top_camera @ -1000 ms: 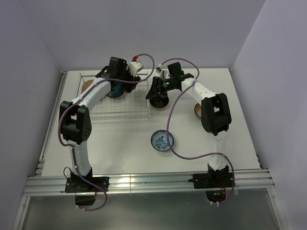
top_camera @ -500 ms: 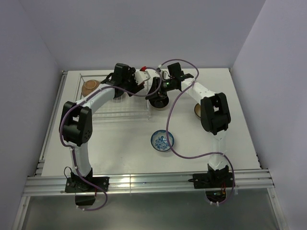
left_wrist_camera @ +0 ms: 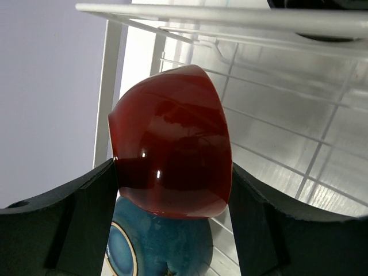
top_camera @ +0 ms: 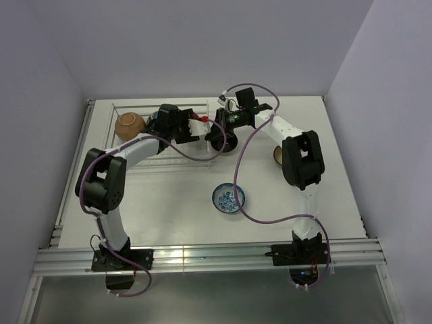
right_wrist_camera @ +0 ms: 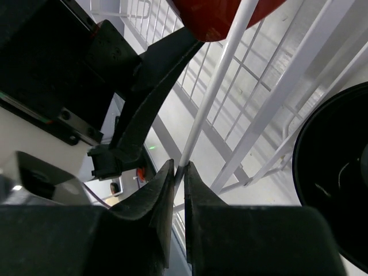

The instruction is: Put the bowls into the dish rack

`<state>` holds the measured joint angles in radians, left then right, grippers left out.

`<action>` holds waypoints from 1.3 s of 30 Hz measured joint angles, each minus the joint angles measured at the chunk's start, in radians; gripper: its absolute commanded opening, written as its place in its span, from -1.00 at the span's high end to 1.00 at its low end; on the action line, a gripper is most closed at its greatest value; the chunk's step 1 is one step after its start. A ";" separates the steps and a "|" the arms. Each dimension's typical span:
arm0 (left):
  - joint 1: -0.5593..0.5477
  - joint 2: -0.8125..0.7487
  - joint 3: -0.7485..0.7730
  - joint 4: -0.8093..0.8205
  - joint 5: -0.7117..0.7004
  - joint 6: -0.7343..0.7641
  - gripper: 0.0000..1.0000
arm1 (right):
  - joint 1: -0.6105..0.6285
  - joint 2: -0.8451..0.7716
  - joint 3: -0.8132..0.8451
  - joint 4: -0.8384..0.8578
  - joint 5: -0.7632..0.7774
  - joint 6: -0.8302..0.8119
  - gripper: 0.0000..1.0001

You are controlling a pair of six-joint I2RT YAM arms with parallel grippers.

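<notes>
My left gripper [top_camera: 197, 123] is shut on the red-outside bowl [left_wrist_camera: 169, 144] and holds it tilted inside the dish rack [top_camera: 145, 158], just above a blue glazed bowl [left_wrist_camera: 155, 253]. A tan bowl [top_camera: 130, 123] lies in the rack's far left end. My right gripper [top_camera: 214, 129] is shut on a thin wire [right_wrist_camera: 218, 75] at the rack's right end. The black bowl [top_camera: 226, 140] sits on the table right beside that end and also shows in the right wrist view [right_wrist_camera: 339, 172]. The blue-and-white bowl [top_camera: 229, 198] sits on the table in the middle.
Another tan bowl [top_camera: 276, 156] sits on the table at the right, half hidden by my right arm. The rack's rim wire [left_wrist_camera: 230, 17] runs across above the red bowl. Walls close the table at the back and sides.
My left gripper has turned the red bowl nearly on the spot in the rack. The right gripper has stayed at the rack's end.
</notes>
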<state>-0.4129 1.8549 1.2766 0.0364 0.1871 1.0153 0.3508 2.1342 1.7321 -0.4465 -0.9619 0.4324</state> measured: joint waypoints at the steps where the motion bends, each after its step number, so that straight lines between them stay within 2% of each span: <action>1: 0.000 -0.004 -0.015 0.014 0.000 0.021 1.00 | 0.000 0.000 0.000 -0.001 0.000 0.003 1.00; 4: 0.000 -0.011 -0.049 0.051 0.002 0.068 0.99 | 0.000 0.000 0.000 -0.002 0.000 0.007 1.00; 8: -0.001 -0.012 -0.078 0.095 0.001 0.109 0.83 | 0.000 0.000 0.000 -0.002 0.000 0.010 1.00; 12: -0.001 -0.011 -0.098 0.130 0.000 0.129 0.22 | -0.001 0.000 0.000 -0.003 0.000 0.009 1.00; 14: -0.001 -0.010 -0.098 0.133 0.000 0.131 -0.01 | -0.001 0.000 0.000 -0.003 0.000 0.008 1.00; 15: -0.001 -0.010 -0.098 0.133 0.000 0.133 -0.27 | -0.001 0.000 0.000 -0.003 0.000 0.008 1.00; 17: -0.001 -0.010 -0.098 0.131 0.000 0.134 -0.51 | -0.001 0.000 0.000 -0.003 0.000 0.008 1.00; 18: -0.001 -0.010 -0.098 0.131 0.001 0.135 -0.77 | -0.001 0.000 0.000 -0.003 0.000 0.008 1.00; 20: -0.001 -0.010 -0.096 0.126 0.004 0.142 -0.89 | -0.001 0.000 0.000 -0.003 0.000 0.008 1.00; 24: -0.001 -0.010 -0.067 0.077 0.026 0.143 -0.99 | -0.001 0.002 0.000 -0.003 0.000 0.009 1.00; 39: -0.003 -0.010 0.055 -0.126 0.098 0.117 -0.99 | -0.002 0.002 0.002 -0.010 -0.001 0.005 1.00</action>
<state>-0.4156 1.8450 1.3315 -0.0898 0.2855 1.1328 0.3489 2.1361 1.7336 -0.4561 -0.9630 0.4370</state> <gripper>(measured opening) 0.995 0.138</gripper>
